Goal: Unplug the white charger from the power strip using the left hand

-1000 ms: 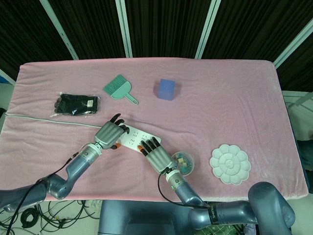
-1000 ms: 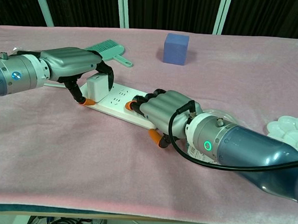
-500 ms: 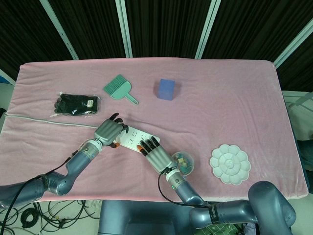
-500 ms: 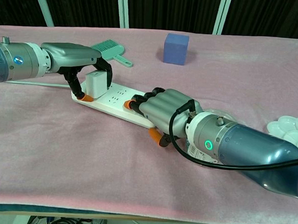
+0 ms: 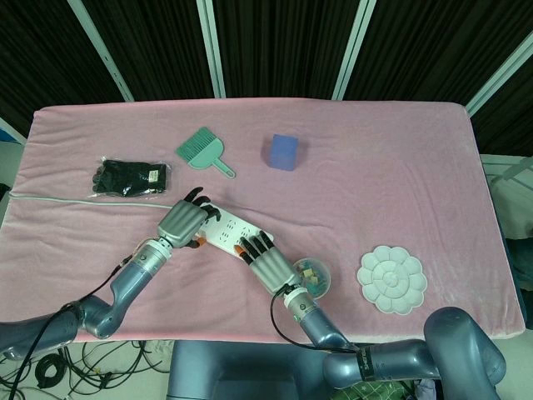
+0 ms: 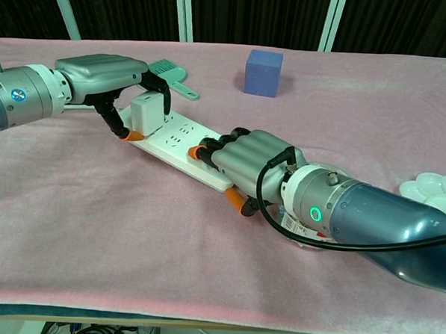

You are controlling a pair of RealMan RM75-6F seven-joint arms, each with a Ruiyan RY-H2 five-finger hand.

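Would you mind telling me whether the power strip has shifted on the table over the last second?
Yes. The power strip has slid away from the robot, its charger end now nearer the green brush.

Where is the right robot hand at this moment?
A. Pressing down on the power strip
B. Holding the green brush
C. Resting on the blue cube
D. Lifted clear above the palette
A: the right robot hand lies on the near end of the power strip, its fingers over it, while the left robot hand grips the charger.

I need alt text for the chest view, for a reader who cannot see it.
The left hand grips the white charger on the power strip, while the right hand presses the strip's other end onto the pink tablecloth. A blue block stands behind.
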